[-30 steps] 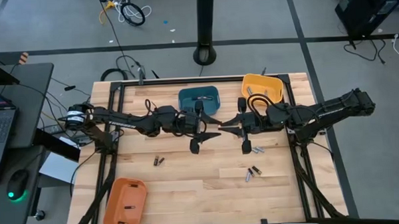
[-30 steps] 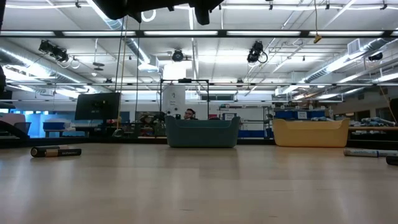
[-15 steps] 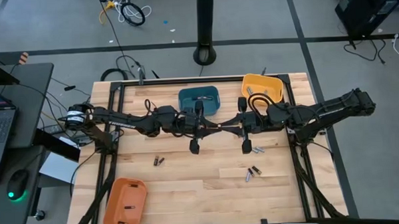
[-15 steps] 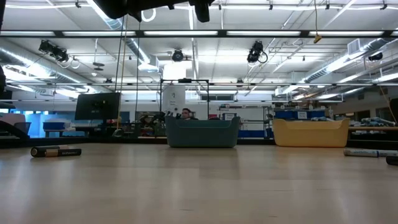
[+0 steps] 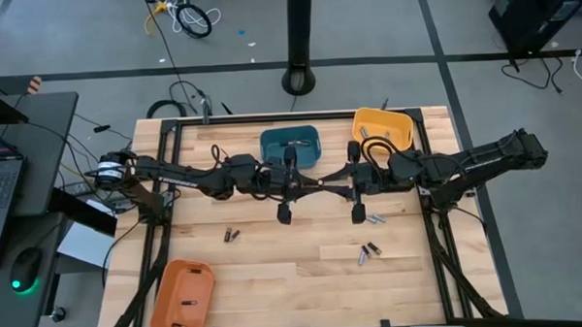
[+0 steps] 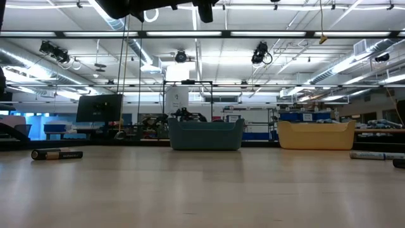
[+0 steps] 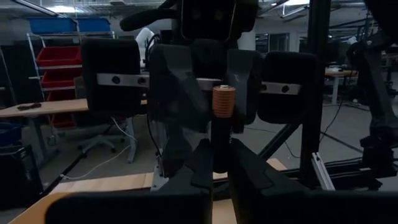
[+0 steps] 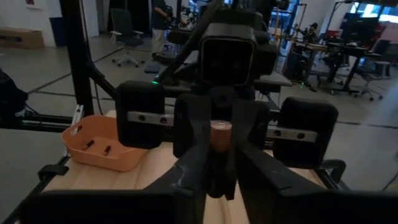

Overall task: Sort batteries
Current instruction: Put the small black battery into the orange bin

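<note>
High view: left gripper (image 5: 316,190) and right gripper (image 5: 323,190) meet tip to tip just in front of teal bin (image 5: 290,146). Left clenched on battery (image 7: 222,102); right's hold cannot tell. Loose batteries (image 5: 369,250) nearer front edge; yellow bin (image 5: 383,129) beside teal bin, orange bin (image 5: 183,296) at far front corner.

Overhead looking down, low level, wrists facing (mutually)

From above, the battery (image 7: 222,102) passing between the two grippers is mostly hidden by their fingers, and loose batteries (image 5: 370,250) on the table (image 5: 275,271) are too small to size (mere specks). The orange bin (image 5: 182,298) is just inside the picture's edge.
</note>
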`<control>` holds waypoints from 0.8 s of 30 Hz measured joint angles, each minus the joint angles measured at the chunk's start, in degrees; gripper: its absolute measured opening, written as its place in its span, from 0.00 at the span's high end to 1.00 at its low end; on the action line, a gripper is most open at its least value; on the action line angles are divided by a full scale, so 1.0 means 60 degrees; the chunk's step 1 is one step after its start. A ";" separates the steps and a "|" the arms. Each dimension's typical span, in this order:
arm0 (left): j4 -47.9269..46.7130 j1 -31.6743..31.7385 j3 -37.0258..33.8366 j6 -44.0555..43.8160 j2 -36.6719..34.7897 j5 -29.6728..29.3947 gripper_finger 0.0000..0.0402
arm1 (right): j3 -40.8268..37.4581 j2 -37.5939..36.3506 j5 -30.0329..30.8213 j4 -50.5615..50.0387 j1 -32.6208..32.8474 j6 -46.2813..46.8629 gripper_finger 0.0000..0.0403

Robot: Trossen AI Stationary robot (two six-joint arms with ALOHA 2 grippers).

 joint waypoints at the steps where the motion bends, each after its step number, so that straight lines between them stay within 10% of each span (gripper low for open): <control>1: -0.0028 0.0000 0.0004 0.0041 -0.0004 0.0000 0.93 | 0.0000 -0.0001 0.0057 0.0005 0.0000 0.0004 0.77; 13: -0.2148 0.0000 0.0010 0.0567 -0.0209 -0.0102 0.93 | 0.0972 -0.0253 0.0122 -0.1518 0.0038 -0.0114 0.62; 24: -0.9885 -0.1169 0.1679 0.1696 -0.1351 -0.2357 0.93 | 0.0699 -0.0437 0.0603 -0.3184 0.0124 -0.0560 0.97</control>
